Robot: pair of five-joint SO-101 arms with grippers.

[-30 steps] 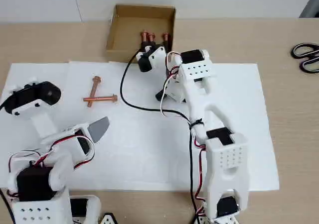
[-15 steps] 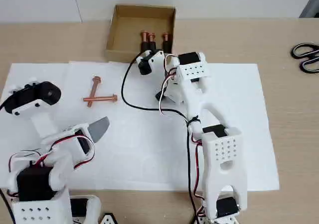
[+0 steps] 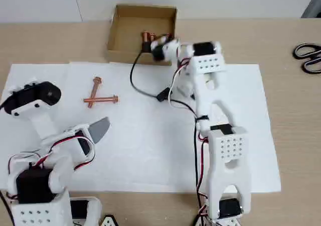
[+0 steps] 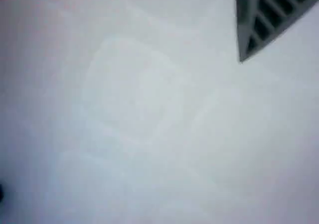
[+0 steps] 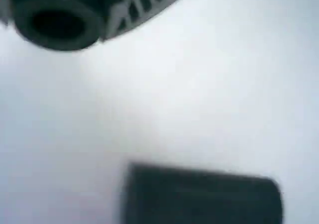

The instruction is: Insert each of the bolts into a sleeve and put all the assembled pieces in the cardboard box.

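The cardboard box (image 3: 125, 32) stands at the far edge with assembled bolts (image 3: 146, 38) inside it. Two bare copper bolts (image 3: 95, 88) (image 3: 102, 100) lie crossed on the white sheet (image 3: 140, 150), left of centre. My right arm (image 3: 205, 65) stretches toward the box's near right corner. In the right wrist view, my right gripper (image 5: 89, 15) is shut on a black sleeve (image 5: 57, 22) whose hole faces the camera, beside a ribbed grey finger (image 5: 144, 2). My left gripper (image 3: 95, 135) stands open over bare sheet at the near left, its grey finger (image 4: 269, 15) holding nothing.
A dark blurred block (image 5: 199, 196) sits low over the sheet in the right wrist view. A black cable (image 3: 133, 75) loops over the sheet beside the right arm. Scissors (image 3: 307, 57) lie on the wooden table at the far right.
The right arm has swung right and farther back, so its wrist now sits at the box's near right corner. The left arm and the loose bolts have not moved.
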